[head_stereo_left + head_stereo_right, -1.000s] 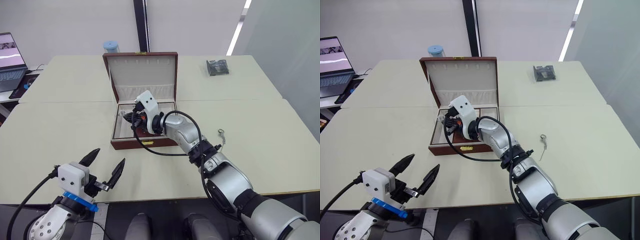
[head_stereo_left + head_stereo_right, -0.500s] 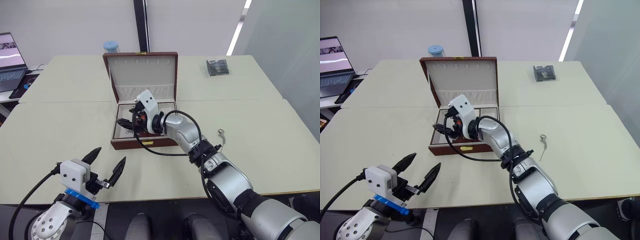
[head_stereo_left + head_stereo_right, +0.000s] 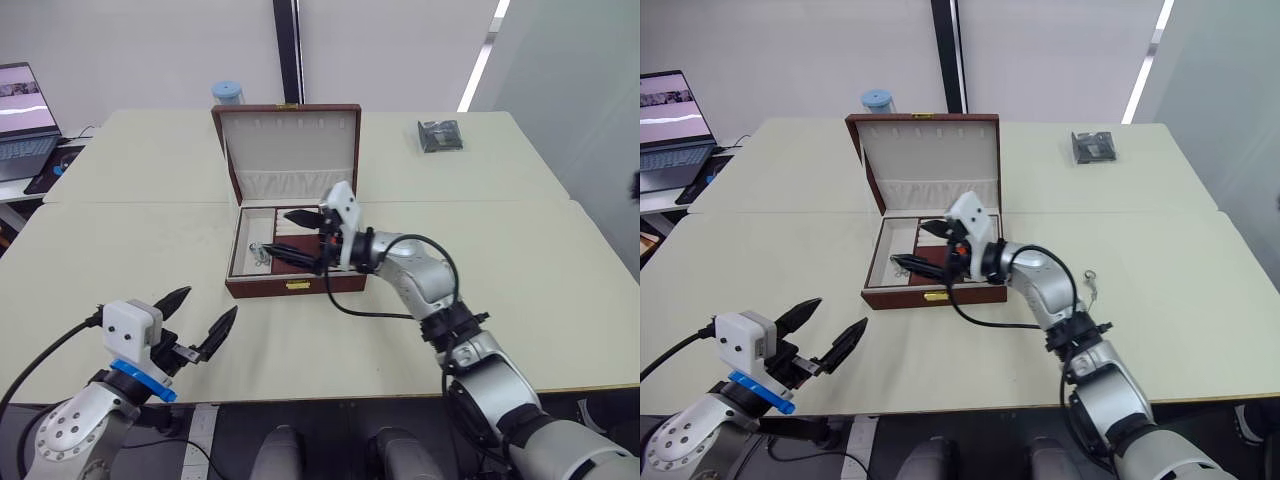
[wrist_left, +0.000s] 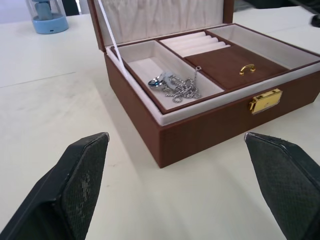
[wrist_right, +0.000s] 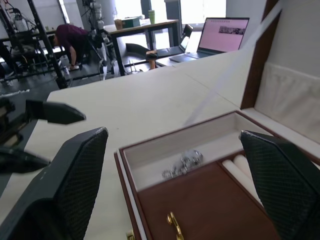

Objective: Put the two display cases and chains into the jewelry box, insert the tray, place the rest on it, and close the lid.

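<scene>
The jewelry box (image 3: 262,288) stands open mid-table with its lid (image 3: 288,140) upright. The tray (image 4: 226,64) sits inside it, showing ring rolls and a brown panel with a gold handle. Silver chains (image 4: 176,86) with a blue ring lie in the tray's left compartment, also seen as chains (image 5: 182,164) in the right wrist view. My right gripper (image 3: 280,232) hovers open just above that compartment, holding nothing. My left gripper (image 3: 208,303) stands open and empty near the table's front left, apart from the box. One more chain (image 3: 1090,283) lies on the table right of the box. The display cases are hidden.
A dark grey packet (image 3: 438,135) lies at the far right of the table. A blue-capped container (image 3: 226,93) stands behind the lid. A laptop (image 3: 22,95) sits on a side table at far left.
My right gripper has gone from shut to open and has drawn back out of the left compartment, its arm swinging to the right. The left gripper has stayed open.
</scene>
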### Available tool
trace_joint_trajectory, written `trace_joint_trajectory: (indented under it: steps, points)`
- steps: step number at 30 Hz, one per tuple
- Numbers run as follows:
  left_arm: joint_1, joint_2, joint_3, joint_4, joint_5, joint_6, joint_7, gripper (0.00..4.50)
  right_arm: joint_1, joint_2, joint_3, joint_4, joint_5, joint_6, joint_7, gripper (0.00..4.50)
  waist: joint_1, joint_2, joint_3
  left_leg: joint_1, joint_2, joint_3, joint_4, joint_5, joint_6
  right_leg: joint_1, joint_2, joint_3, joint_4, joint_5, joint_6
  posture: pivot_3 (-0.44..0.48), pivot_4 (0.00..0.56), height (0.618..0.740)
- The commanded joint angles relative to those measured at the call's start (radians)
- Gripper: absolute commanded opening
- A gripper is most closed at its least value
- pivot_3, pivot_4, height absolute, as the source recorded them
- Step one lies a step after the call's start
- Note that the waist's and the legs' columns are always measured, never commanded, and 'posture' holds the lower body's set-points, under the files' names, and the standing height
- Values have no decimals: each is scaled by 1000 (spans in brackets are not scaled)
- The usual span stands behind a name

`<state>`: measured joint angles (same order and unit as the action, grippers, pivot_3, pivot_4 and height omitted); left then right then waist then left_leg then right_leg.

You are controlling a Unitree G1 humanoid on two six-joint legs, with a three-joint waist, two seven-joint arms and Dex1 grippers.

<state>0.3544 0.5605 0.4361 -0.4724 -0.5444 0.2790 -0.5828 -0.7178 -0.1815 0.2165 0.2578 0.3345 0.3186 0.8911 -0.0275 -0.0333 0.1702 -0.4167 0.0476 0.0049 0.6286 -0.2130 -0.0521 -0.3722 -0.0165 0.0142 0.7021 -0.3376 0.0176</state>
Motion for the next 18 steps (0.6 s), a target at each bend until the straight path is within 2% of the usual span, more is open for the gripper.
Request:
trace_joint_trajectory:
  steps: [1,6,11,18]
  points:
    - [-24,51,71,44,-40,16,-52,4500,53,-89,-48,-120,25,7,59,4464,-2,0,0,0,0,0,0,0,0,0,0,1,0,0,0,0,150,740]
    - [-97,165,127,202,-41,42,-136,4500,183,-307,-163,-177,27,-4,123,4464,-4,1,1,1,1,1,-1,0,0,0,2,1,0,0,0,0,150,740]
    - [-160,237,158,338,-26,34,-197,4500,303,-450,-251,-175,14,-34,137,4464,-2,1,2,0,0,1,-1,0,0,0,1,1,-3,0,0,0,150,740]
    - [-219,285,170,453,6,15,-245,4500,436,-531,-384,-147,38,-42,116,4464,-5,1,3,0,1,2,-1,0,0,0,1,1,-3,0,0,0,150,740]
